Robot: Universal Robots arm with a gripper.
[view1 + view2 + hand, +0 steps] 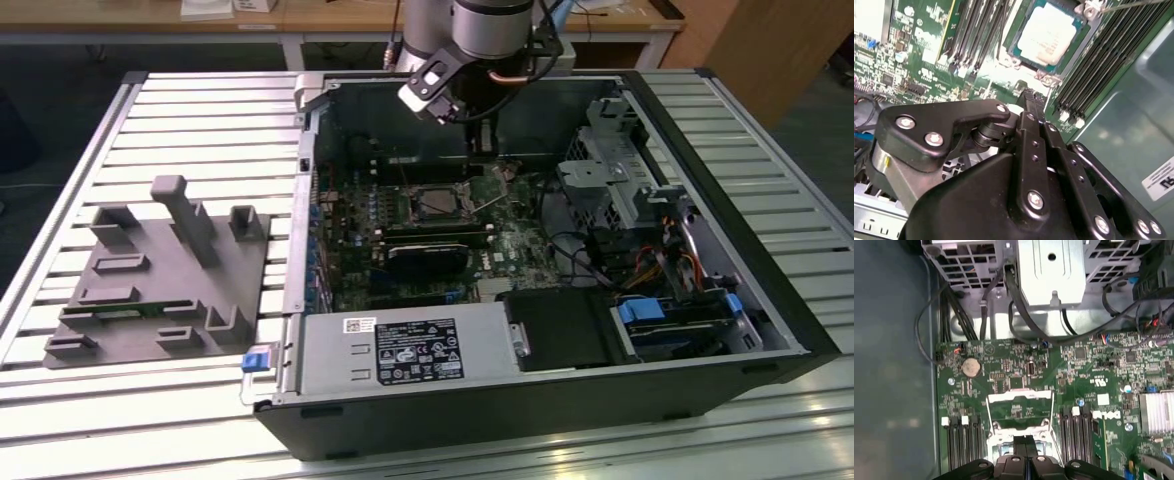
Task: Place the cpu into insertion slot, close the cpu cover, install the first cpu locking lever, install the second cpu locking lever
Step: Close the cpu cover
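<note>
The cpu [1046, 32], a flat square chip with a silver-grey top, lies in the insertion slot [1015, 56] on the green board. The cpu cover [1019, 398], a thin silver frame with a square window, stands raised beside the slot. A thin metal locking lever [1134, 4] sticks up free beside the socket. My gripper [1031, 94] hangs inside the computer case, shut with nothing between its black fingers, a little above the slot's edge. In the exterior view the gripper [483, 155] is just behind the slot [438, 205]. In the first wrist view the fingertips [1023, 444] sit over the cover's lower edge.
Long black memory slots [974, 35] flank the socket on both sides. A black card [427, 262], the power supply [400, 350] and a drive cage [601, 180] with cables crowd the case. A grey fixture [160, 270] stands on the slatted table at the exterior view's left.
</note>
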